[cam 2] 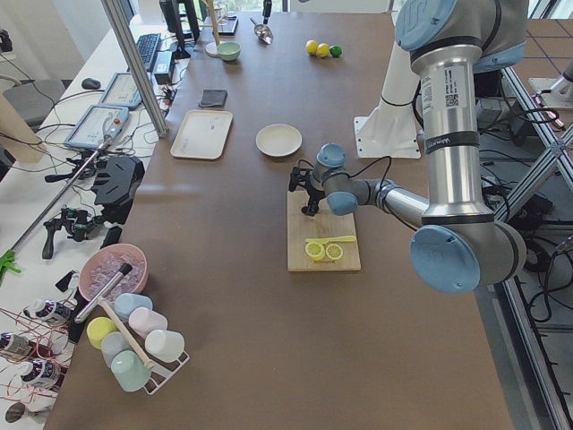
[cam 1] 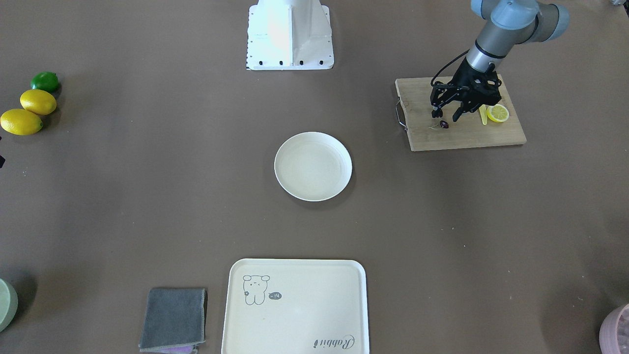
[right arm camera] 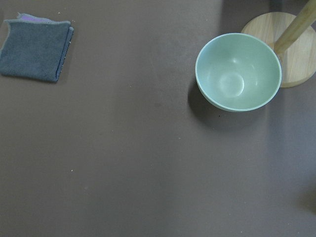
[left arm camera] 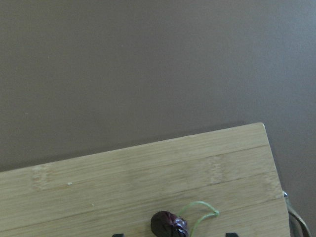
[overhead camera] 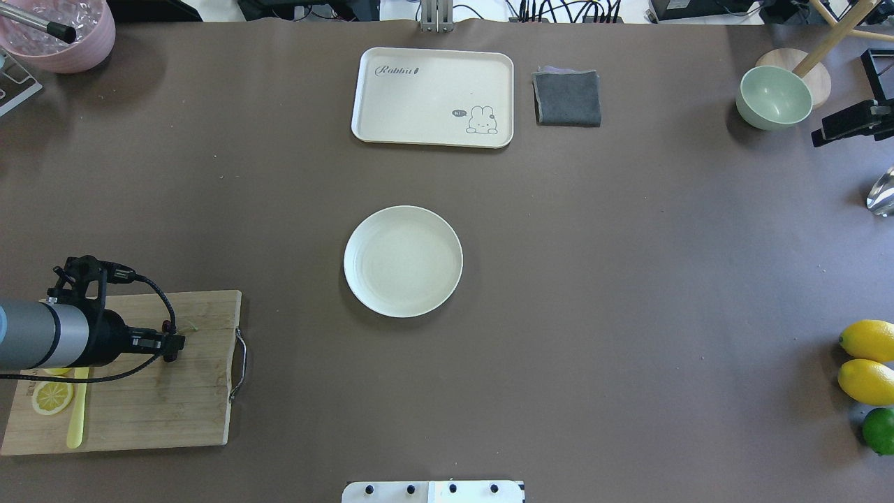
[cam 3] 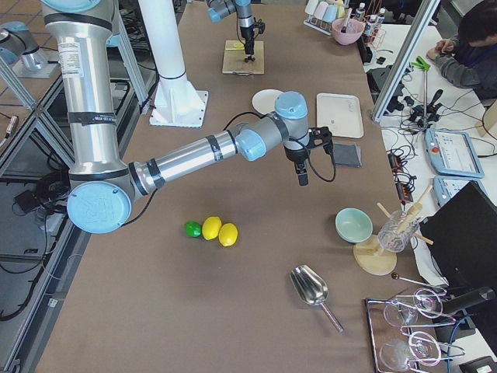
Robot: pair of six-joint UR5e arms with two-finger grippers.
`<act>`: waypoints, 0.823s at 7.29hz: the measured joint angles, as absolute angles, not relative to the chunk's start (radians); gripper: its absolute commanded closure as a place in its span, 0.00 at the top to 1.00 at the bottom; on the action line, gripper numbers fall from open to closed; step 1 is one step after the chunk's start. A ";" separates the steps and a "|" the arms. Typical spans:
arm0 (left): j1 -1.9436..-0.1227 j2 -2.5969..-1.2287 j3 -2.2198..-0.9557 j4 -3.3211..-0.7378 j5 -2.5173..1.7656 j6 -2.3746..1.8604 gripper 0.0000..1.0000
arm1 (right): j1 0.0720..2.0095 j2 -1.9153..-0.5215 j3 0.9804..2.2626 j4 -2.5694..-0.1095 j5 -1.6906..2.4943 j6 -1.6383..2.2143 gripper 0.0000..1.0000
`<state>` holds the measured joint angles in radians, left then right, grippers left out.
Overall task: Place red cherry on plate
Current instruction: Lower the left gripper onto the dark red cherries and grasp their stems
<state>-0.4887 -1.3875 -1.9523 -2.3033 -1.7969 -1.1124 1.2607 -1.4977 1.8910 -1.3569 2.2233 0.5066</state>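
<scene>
Both jaws of your left gripper [cam 1: 445, 117] stand spread apart, one on each side of the cherry [left arm camera: 169, 224], with nothing held yet. That straddle looks like the set-up for a pinch. The cherry lies on the cutting board [cam 1: 467, 135], close to the board's edge on the plate's side, its thin green stem curling away from the fruit (the wrist view shows only one dark fruit clearly). Just beside the gripper on the same board is a lemon slice [cam 1: 498, 113], which you should leave alone. The plate [cam 1: 313, 166] sits bare at mid-table, well apart from the board, so I judge that the carry will be a long sideways reach once the jaws close. Beyond it lies the tray [cam 1: 295, 305], not your target. Your right gripper [cam 3: 301, 172] hangs far off above the table between the cloth [right arm camera: 34, 47] and the green bowl [right arm camera: 238, 71], out of the way. It is spread wide open.
</scene>
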 measured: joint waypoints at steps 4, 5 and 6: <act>-0.460 -1.387 -1.954 -2.302 -1.795 -1.112 0.21 | 1.260 -1.496 1.890 -1.356 2.222 0.507 1.00; -0.456 -1.386 -1.955 -2.303 -1.795 -1.112 0.00 | 1.260 -1.496 1.891 -1.356 2.221 0.508 1.00; -0.456 -1.386 -1.955 -2.302 -1.795 -1.112 0.00 | 1.260 -1.497 1.891 -1.356 2.221 0.508 1.00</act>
<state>-0.4556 -1.3858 -1.9553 -2.3025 -1.7954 -1.1121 1.2595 -1.4971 1.8912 -1.3561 2.2212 0.5077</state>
